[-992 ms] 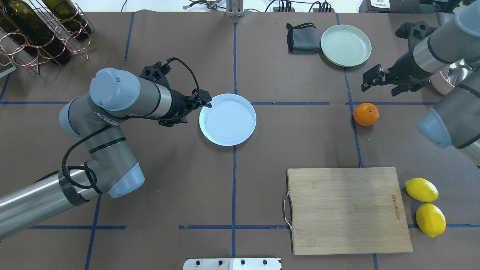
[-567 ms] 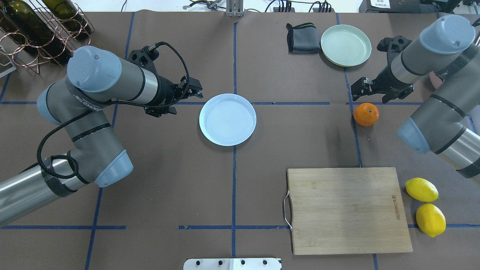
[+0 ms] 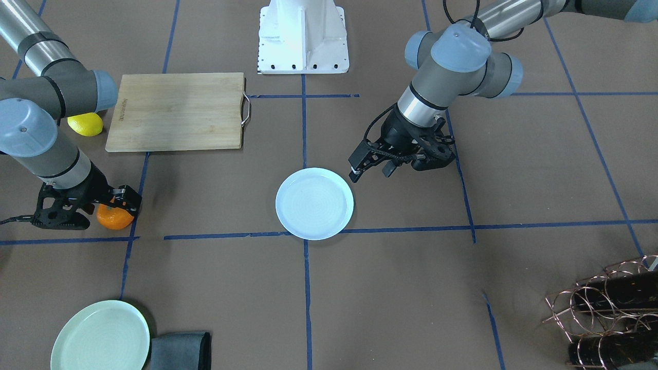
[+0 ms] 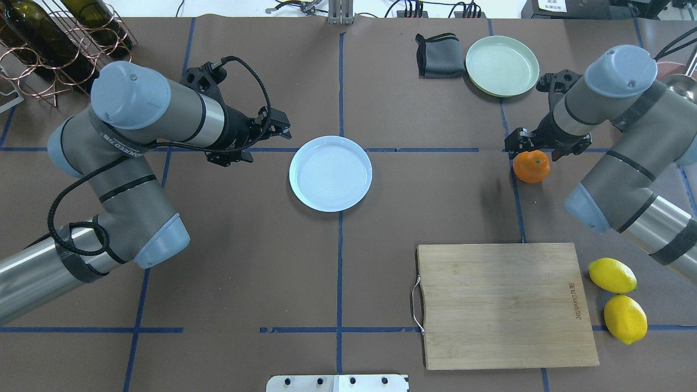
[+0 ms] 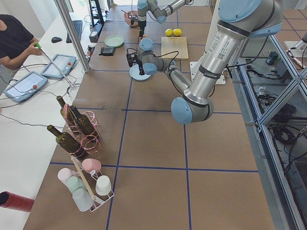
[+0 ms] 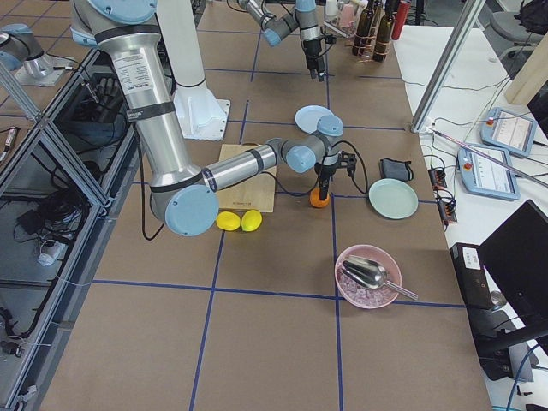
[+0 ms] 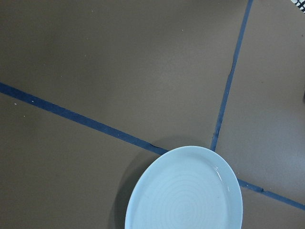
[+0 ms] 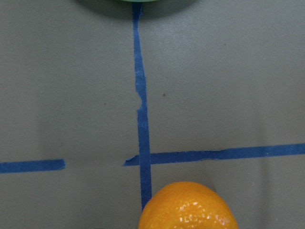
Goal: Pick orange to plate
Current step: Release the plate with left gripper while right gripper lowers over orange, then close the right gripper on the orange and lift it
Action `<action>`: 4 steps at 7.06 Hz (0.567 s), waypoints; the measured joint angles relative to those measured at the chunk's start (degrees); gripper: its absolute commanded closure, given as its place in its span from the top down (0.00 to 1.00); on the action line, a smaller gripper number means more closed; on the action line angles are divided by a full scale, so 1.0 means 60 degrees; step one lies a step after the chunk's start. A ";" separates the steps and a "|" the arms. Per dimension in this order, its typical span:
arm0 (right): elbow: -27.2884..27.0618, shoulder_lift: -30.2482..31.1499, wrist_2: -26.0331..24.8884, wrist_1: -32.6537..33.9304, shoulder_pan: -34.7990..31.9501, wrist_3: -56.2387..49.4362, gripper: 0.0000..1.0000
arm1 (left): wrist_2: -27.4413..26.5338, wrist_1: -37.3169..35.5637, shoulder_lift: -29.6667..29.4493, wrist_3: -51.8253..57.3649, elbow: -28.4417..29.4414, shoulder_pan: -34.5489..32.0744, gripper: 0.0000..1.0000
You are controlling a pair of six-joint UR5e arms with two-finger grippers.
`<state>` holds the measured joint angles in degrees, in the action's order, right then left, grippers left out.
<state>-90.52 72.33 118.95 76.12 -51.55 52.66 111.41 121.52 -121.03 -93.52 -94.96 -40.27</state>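
Note:
The orange (image 4: 532,167) lies on the brown table at the right, on a blue tape line, also seen in the front view (image 3: 115,220). My right gripper (image 4: 540,147) hangs open right over its far side, fingers spread wide, not closed on it. In the right wrist view the orange (image 8: 188,207) fills the bottom edge and no fingers show. The pale bluish-white plate (image 4: 330,181) sits bare at mid-table. My left gripper (image 4: 282,125) hovers open a short way to the plate's left, apart from the rim. The left wrist view catches the plate (image 7: 186,191) at its bottom.
A mint-green plate (image 4: 502,65) and a folded dark cloth (image 4: 440,55) lie at the far right. A wooden cutting board (image 4: 503,305) and two lemons (image 4: 612,276) sit near right. A wine-bottle rack (image 4: 54,43) stands far left. A pink bowl with a scoop (image 6: 368,276) lies beyond the right arm.
My right gripper has come down low over the orange. My left gripper has drawn back from the plate's rim to the left.

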 measured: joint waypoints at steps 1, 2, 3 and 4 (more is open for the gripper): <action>0.0101 -0.0010 -0.0016 -0.0005 0.0010 -0.0036 1.00 | 0.0004 0.0000 0.0001 0.0001 -0.0005 -0.0010 1.00; 0.0257 -0.0027 -0.0031 -0.0011 0.0027 -0.0052 1.00 | 0.0005 -0.0005 0.0006 0.0001 -0.0015 -0.0016 1.00; 0.0374 -0.0046 -0.0042 -0.0014 0.0062 -0.0054 1.00 | 0.0005 -0.0008 0.0010 0.0001 -0.0025 -0.0021 1.00; 0.0443 -0.0058 -0.0047 -0.0016 0.0134 -0.0046 1.00 | 0.0005 -0.0009 0.0013 0.0001 -0.0042 -0.0024 1.00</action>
<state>-87.87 71.98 118.67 76.03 -50.75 52.38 111.44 121.47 -120.95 -93.52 -95.21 -40.41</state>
